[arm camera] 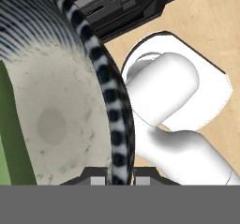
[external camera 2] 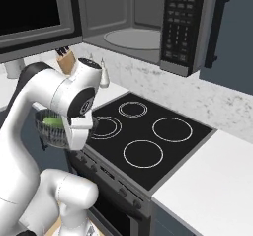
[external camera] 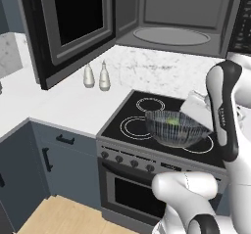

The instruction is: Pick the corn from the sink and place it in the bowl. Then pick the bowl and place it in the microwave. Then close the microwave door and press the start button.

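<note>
Far left, microwave door (external camera: 73,30) hangs open, then two pale shakers (external camera: 96,76) on the counter (external camera: 59,105), microwave (external camera: 174,17) cavity above, and right of them the bowl (external camera: 175,128) with green-ended corn (external camera: 172,122) inside, aloft over the stovetop (external camera: 142,123), its rim clamped by the gripper (arm camera: 117,180).

Bowl (external camera: 176,128): dark w/ fine pale ribbing, black-white banded rim, speckled cream inside. Corn (external camera 2: 53,122): green. Microwave (external camera 2: 148,22): dark steel, grey interior. Stovetop (external camera 2: 143,136): black, white rings. Counter (external camera: 59,103): white.
</note>
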